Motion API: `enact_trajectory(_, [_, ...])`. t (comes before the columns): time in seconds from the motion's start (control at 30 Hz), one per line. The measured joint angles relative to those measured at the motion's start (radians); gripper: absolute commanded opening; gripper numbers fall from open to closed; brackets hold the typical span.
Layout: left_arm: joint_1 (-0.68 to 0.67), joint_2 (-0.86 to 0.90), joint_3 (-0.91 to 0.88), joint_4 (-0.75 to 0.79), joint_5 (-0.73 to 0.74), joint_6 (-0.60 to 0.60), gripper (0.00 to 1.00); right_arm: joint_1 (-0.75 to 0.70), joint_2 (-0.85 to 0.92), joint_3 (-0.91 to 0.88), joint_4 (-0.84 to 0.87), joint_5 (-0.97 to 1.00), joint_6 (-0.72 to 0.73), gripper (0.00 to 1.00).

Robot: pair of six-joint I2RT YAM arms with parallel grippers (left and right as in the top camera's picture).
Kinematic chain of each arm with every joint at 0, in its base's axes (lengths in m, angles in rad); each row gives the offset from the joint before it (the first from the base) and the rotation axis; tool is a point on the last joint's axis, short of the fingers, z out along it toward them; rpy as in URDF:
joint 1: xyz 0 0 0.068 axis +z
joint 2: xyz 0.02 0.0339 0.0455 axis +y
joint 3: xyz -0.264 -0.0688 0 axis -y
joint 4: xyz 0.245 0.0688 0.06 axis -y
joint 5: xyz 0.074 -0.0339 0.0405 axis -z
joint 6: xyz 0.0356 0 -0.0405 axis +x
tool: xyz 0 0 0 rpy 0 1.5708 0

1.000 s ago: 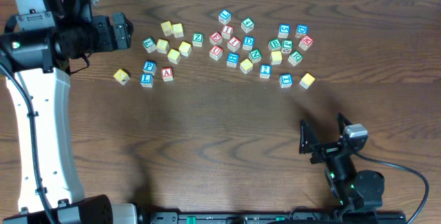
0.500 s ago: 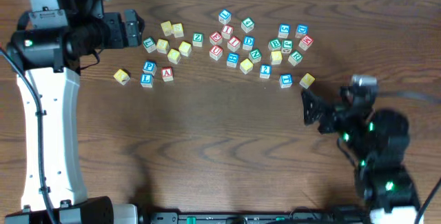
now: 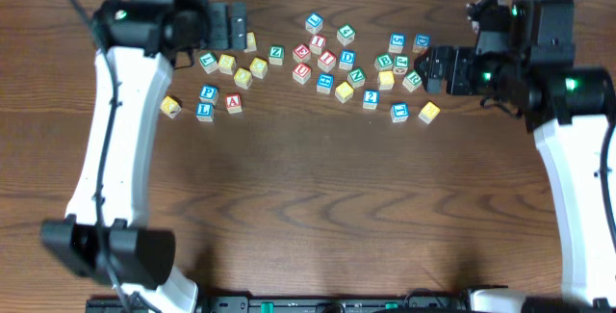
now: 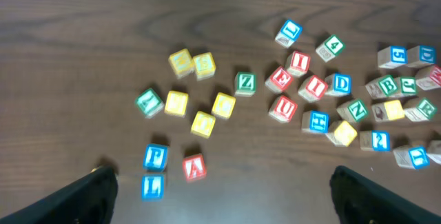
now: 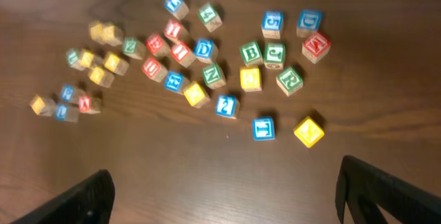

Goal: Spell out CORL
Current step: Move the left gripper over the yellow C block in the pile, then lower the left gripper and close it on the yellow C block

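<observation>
Small wooden letter cubes lie scattered along the far part of the table. The blue L cube (image 3: 204, 112) (image 4: 152, 187) sits beside a blue P cube (image 3: 208, 92) and a red A cube (image 3: 233, 102). The green R cube (image 3: 412, 81) (image 5: 289, 79) lies at the right of the cluster. Several yellow-faced cubes show, such as one at the left (image 3: 170, 107) and one at the right (image 3: 429, 112) (image 5: 308, 131); their letters are unreadable. My left gripper (image 3: 237, 27) (image 4: 227, 203) hangs open over the cluster's left end. My right gripper (image 3: 431, 70) (image 5: 227, 196) hangs open beside the R cube. Neither holds anything.
Other cubes with red, blue and green letters fill the middle of the cluster (image 3: 327, 61). The dark wooden table (image 3: 308, 207) stretches toward the front. The white arm links stand at the left (image 3: 106, 159) and right (image 3: 577, 188) sides.
Both arms swung up to the cube row: the left gripper moved right over the cluster's left end, the right gripper rose from the front to the cluster's right end. No cube moved.
</observation>
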Motion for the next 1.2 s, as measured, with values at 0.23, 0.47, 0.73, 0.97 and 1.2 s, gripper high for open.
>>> enact_trajectory(0.23, [-0.034, 0.189, 0.069, 0.050, -0.038, 0.066, 0.68, 0.000, 0.066, 0.032, 0.008, 0.001, -0.015, 0.99])
enact_trajectory(0.47, [-0.034, 0.323, 0.069, 0.101, -0.045, 0.116, 0.61, 0.001, 0.066, 0.034, 0.001, -0.003, -0.015, 0.99])
enact_trajectory(0.73, [-0.040, 0.384, 0.069, 0.137, -0.045, 0.135, 0.59, 0.011, 0.066, 0.034, -0.015, -0.003, -0.016, 0.97])
enact_trajectory(0.97, [-0.068, 0.465, 0.069, 0.161, -0.074, 0.135, 0.56, 0.011, 0.066, 0.034, -0.018, -0.003, -0.016, 0.97])
enact_trajectory(1.2, [-0.078, 0.533, 0.069, 0.196, -0.116, 0.135, 0.56, 0.011, 0.066, 0.031, -0.019, -0.004, -0.016, 0.97])
